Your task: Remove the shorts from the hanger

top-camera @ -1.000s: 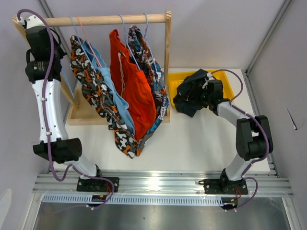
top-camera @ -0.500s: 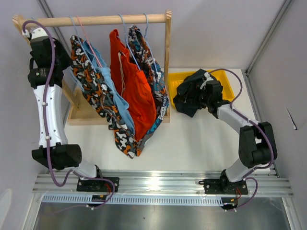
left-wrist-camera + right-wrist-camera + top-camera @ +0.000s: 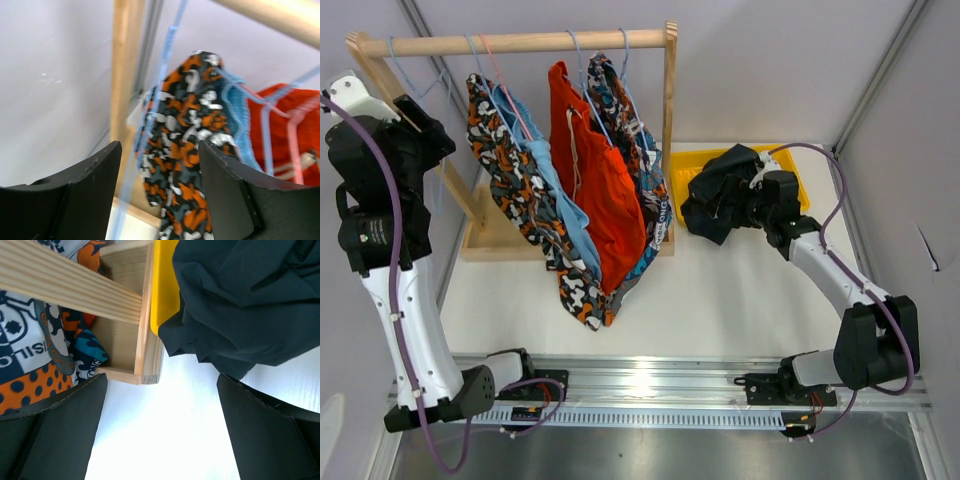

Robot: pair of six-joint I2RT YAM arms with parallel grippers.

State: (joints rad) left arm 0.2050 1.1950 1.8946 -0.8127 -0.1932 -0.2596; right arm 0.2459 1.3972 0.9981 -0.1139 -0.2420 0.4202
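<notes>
Several pairs of shorts hang on hangers from the wooden rod: camouflage shorts, light blue shorts, orange shorts and printed shorts. The dark navy shorts lie heaped over the yellow bin. An empty blue hanger hangs at the rod's left end. My left gripper is open, left of the rack, holding nothing. My right gripper is open over bare table beside the navy shorts.
The rack's wooden base tray sits on the white table, its right post next to the yellow bin. Grey walls close in on the left and right. The hanging shorts reach down past the tray's front edge.
My left arm has drawn back to the left and up, off the rod's left end, leaving the empty hanger there. My right arm's elbow swung rightward; its gripper stays by the navy shorts.
</notes>
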